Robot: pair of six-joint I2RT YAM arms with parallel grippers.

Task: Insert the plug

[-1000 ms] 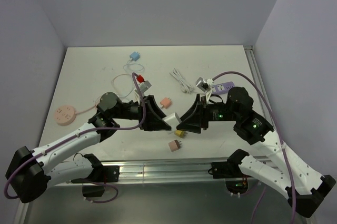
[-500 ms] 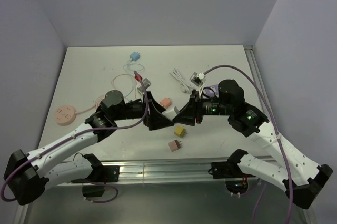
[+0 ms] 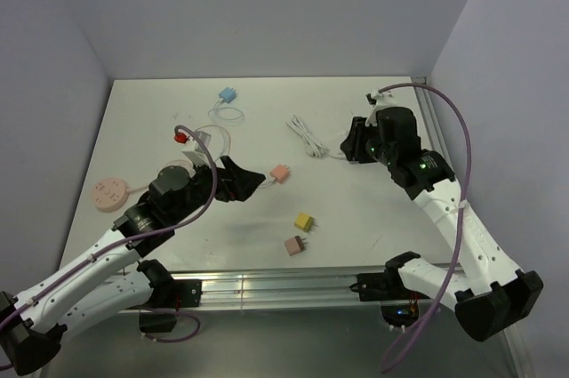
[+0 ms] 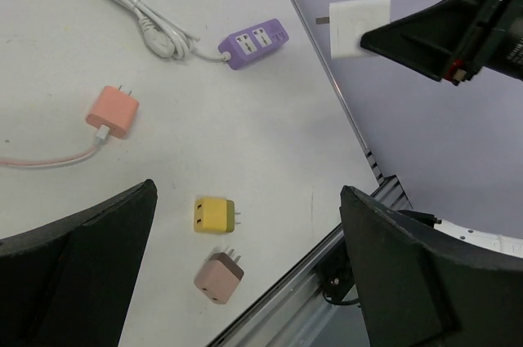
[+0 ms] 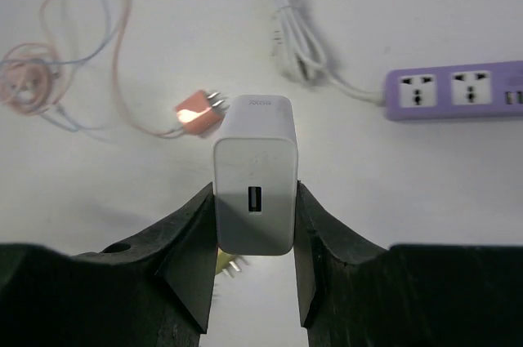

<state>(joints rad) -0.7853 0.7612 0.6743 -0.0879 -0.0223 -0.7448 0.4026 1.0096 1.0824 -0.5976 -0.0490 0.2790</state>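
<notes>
- White table (image 3: 373, 209) under grey walls (image 3: 267, 13); a purple strip (image 4: 253, 42) lies flat on it, sockets up.
- Brown plug (image 3: 294, 245): nearest of all, well nearer than the strip and to its left.
- Yellow plug (image 3: 304, 221): just beyond the brown one, also nearer than the strip and left of it.
- Left gripper (image 3: 252, 182): farther left of the strip and a little nearer, jaws spread wide with nothing between them.
- Orange plug (image 3: 280, 172): left of the strip, about level with it, its pink lead (image 4: 41, 161) trailing away from the strip.
- Right gripper (image 5: 254, 193): raised off the table close by the strip, clamped on the sides of a white charger (image 5: 253, 151) whose USB port faces the wrist camera.
- Charger: in the air, apart from the strip, prongs free.
- White cable (image 3: 307, 136): joined to the strip's left end, bundled, running left and away.
- Blue plug (image 3: 228, 93): far left of the strip and well beyond it.
</notes>
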